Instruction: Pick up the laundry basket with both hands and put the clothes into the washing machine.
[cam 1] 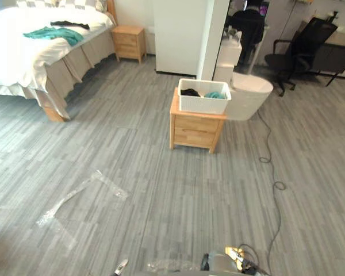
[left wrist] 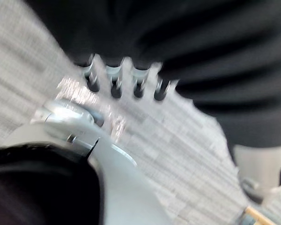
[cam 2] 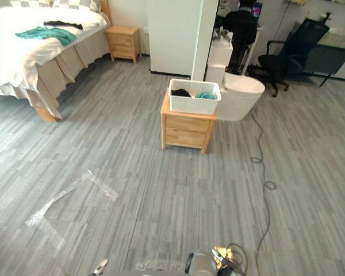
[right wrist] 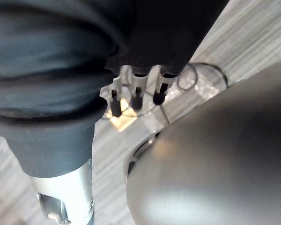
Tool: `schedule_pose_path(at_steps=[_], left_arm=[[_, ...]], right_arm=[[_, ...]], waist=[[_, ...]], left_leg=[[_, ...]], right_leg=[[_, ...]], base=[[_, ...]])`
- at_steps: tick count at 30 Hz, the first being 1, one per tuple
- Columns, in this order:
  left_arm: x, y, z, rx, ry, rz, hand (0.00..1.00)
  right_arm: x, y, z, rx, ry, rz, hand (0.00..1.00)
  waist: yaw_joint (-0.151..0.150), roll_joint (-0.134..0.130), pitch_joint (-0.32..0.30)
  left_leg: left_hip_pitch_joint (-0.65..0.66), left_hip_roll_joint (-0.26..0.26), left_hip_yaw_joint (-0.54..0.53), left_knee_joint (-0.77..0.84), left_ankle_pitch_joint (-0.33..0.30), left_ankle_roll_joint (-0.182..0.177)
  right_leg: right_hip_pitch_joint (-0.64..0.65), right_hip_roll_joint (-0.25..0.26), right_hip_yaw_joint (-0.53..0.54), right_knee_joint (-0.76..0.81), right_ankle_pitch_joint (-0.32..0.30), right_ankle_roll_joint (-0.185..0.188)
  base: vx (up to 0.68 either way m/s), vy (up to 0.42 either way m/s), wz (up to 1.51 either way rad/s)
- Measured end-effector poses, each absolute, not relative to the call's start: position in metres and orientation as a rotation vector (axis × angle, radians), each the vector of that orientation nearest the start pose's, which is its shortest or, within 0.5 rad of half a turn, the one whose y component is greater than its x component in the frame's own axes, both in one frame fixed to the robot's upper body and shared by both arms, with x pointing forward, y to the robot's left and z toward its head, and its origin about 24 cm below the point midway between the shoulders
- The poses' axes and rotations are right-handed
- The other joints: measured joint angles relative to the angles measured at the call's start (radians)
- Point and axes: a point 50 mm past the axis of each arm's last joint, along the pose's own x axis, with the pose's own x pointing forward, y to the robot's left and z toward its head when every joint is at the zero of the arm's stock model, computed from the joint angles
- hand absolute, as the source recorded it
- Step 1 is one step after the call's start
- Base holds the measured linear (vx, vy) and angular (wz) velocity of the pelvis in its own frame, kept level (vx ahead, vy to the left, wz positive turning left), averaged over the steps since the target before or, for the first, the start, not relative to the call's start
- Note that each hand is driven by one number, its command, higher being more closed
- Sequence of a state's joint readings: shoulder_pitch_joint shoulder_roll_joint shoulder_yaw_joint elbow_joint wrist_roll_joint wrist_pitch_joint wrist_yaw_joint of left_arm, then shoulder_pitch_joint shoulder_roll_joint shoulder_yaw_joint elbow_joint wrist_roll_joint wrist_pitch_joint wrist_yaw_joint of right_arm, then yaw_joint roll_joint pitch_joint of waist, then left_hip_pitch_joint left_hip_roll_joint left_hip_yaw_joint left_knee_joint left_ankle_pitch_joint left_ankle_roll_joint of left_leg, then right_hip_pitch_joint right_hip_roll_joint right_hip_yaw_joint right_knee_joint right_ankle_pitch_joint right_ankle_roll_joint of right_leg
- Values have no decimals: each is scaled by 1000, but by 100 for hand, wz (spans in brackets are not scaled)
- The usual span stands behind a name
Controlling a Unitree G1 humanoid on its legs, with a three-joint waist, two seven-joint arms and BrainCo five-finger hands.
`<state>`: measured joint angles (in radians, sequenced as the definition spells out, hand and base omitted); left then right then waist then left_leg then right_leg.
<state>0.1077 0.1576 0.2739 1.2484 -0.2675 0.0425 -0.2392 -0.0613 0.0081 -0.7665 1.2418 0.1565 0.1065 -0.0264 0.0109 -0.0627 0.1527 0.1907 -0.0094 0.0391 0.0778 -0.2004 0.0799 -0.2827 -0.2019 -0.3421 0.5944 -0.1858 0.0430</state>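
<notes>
The eye views show a white slatted basket (cam 1: 203,103) sitting on a wooden nightstand (cam 1: 195,131) mid-room, well away from the robot. Black and teal clothes (cam 1: 214,95) lie inside it, and a white tub (cam 1: 250,96) stands just beside it. The wrist views show the left hand (left wrist: 114,78) and right hand (right wrist: 136,96) hanging over grey floor (cam 1: 132,172), fingers loose, holding nothing.

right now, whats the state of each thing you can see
nightstand: drawers shut
laundry basket: on the nightstand, clothes inside, not held
left hand: open, empty
right hand: open, empty
bed: teal garment and black garment lying on top
</notes>
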Motion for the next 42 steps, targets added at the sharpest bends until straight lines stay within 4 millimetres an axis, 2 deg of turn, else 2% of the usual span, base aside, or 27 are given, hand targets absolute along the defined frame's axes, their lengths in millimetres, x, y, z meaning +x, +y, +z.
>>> schedule_pose_path(at_steps=[3,6,7,8,9,10,11,13,14,15,17,19,20,22,23,24,25,27,29,30,32,34,35,36,38,40,42], left_arm=[[39,224,-170,-462,1220,379,0],[32,217,-172,-538,1195,454,0],[21,212,-174,-560,1215,497,0],[21,211,-174,-580,1210,519,0],[20,210,-174,-594,1207,532,0],[16,205,-175,-615,1221,544,0],[16,201,-176,-627,1227,546,0],[26,207,-175,-585,1221,505,0],[31,214,-173,-554,1209,489,0],[36,215,-172,-548,1194,483,0],[55,221,-168,-548,1110,476,0],[62,213,-168,-603,1074,490,0],[54,210,-169,-632,1080,521,0],[40,209,-171,-648,1098,556,0],[27,210,-172,-670,1108,608,0],[22,211,-172,-676,1113,632,0],[19,215,-172,-658,1122,650,0],[21,221,-172,-591,1162,599,0],[27,220,-172,-519,1204,515,0],[27,219,-172,-508,1212,499,0],[37,220,-172,-425,1230,411,0],[48,219,-171,-414,1207,387,0],[54,220,-170,-408,1196,377,0],[57,219,-169,-407,1189,369,0],[61,216,-169,-410,1180,361,0],[74,205,-168,-430,1140,329,0],[92,192,-165,-491,1065,302,0]], right_arm=[[72,-194,-174,676,1207,-768,0],[61,-198,-175,713,1223,-845,0],[56,-204,-175,732,1218,-889,0],[57,-204,-175,742,1224,-904,0],[58,-204,-175,737,1222,-909,0],[62,-206,-174,721,1208,-903,0],[66,-208,-173,716,1196,-902,0],[73,-205,-173,673,1216,-851,0],[83,-197,-172,634,1231,-782,0],[88,-193,-172,618,1231,-753,0],[113,-189,-167,576,1199,-670,0],[128,-183,-163,557,1170,-622,0],[132,-184,-161,510,1156,-587,0],[118,-188,-165,493,1168,-607,0],[109,-183,-168,496,1198,-611,0],[105,-182,-169,501,1206,-617,0],[99,-177,-171,535,1215,-637,0],[94,-173,-172,606,1214,-688,0],[91,-185,-172,589,1209,-712,0],[89,-187,-172,585,1209,-719,0],[88,-189,-172,609,1197,-742,0],[87,-191,-172,643,1175,-770,0],[89,-196,-171,631,1172,-769,0],[80,-196,-173,609,1205,-765,0],[70,-192,-175,580,1253,-744,0],[78,-198,-173,436,1269,-634,0],[88,-195,-171,373,1273,-579,0]], waist=[[-1,-7,-1],[-9,18,-22],[-27,49,-52],[-22,57,-61],[-20,59,-61],[-16,77,-58],[2,87,-49],[16,66,-26],[26,32,-14],[29,23,-18],[46,8,-8],[68,10,-7],[68,33,-13],[63,42,-40],[64,8,-66],[62,-2,-74],[62,-21,-85],[57,-30,-66],[50,-5,-35],[54,2,-35],[55,14,-35],[53,16,-39],[43,24,-33],[21,23,-36],[3,29,-48],[4,58,-75],[6,56,-91]], left_leg=[[53,25,-3,-25,-31,-34],[85,78,-42,-8,-106,-50],[53,126,-66,112,-142,-73],[-69,152,-64,374,-130,-77],[-122,162,-69,506,-88,-86],[-208,187,-76,744,35,-130],[-294,194,-85,965,101,-150],[-368,181,-31,1151,75,-119],[-412,174,36,1146,48,-79],[-449,173,55,1117,36,-63],[-546,163,58,801,14,-79],[-539,162,48,360,61,-137],[-526,172,25,155,85,-140],[-555,143,0,224,131,-105],[-561,104,44,303,134,-105],[-546,97,64,312,143,-116],[-506,71,102,304,146,-117],[-402,28,126,263,140,-83],[-232,7,128,196,122,-39],[-191,7,130,167,119,-35],[-45,9,148,26,111,-45],[-36,8,151,-8,96,-42],[-22,10,144,-29,94,-43],[-14,1,134,-38,77,-48],[-1,-6,94,-29,46,-56],[-10,17,63,23,0,-80],[-107,41,46,264,-10,-97]], right_leg=[[7,33,28,-321,132,14],[14,70,68,-258,147,-37],[33,115,48,-259,137,-59],[54,136,36,-264,108,-70],[77,149,36,-273,100,-76],[134,182,38,-293,73,-94],[196,211,54,-308,44,-112],[326,220,95,-366,31,-118],[407,203,122,-415,32,-118],[431,196,127,-436,32,-118],[493,176,156,-498,30,-115],[528,154,161,-539,3,-61],[573,151,160,-562,-25,-20],[630,113,155,-539,-108,12],[642,63,182,-482,-138,-2],[623,33,196,-413,-139,0],[551,-20,237,-221,-112,-11],[431,-70,290,119,37,-43],[367,-97,229,366,56,-69],[355,-97,199,380,45,-68],[275,-66,73,168,-49,-22],[200,-20,44,-20,-41,-12],[190,51,54,-254,16,33],[176,92,93,-407,126,-11],[173,99,99,-389,175,-39],[193,109,62,-402,223,-37],[264,115,8,-461,214,-45]], base=[[331,-132,3],[539,-254,51],[605,-243,49],[606,-253,31],[613,-270,-18],[633,-233,-39],[645,-182,-44],[588,-102,-47],[538,-86,-46],[495,-48,-39],[491,49,-52],[414,142,-73],[432,265,-41],[578,419,-14],[617,394,-21],[618,368,-26],[619,362,-9],[583,389,6],[514,335,10],[420,256,-8],[433,187,-27],[314,46,-15],[405,-7,32],[431,-28,47],[425,-86,57],[439,-118,51],[487,-180,63]])
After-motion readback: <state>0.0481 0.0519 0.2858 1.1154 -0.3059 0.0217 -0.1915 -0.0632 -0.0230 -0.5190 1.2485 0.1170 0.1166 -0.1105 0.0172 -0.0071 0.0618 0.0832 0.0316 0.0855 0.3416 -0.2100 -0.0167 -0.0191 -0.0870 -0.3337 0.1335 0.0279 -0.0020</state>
